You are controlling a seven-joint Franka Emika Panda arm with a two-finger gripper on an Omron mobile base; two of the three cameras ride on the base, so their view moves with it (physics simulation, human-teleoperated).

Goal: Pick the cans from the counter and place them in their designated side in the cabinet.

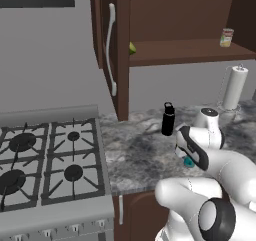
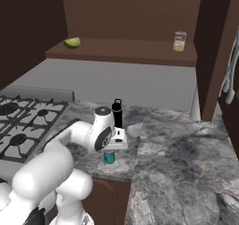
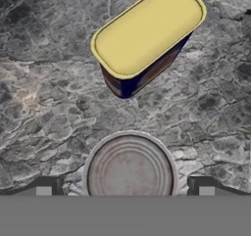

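Round can (image 3: 129,169) between spread fingers (image 3: 199,183), yellow-topped tin (image 3: 147,34) beyond, perhaps apart

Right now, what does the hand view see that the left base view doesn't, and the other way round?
Hand view's own: the yellow-topped dark blue can, and the metal top of the teal can between the open pincer tips. Left base view's own: the stove, the black bottle, the paper towel roll, and the cabinet shelf with a pale can and a green fruit. Shared: the marbled counter and the teal can.
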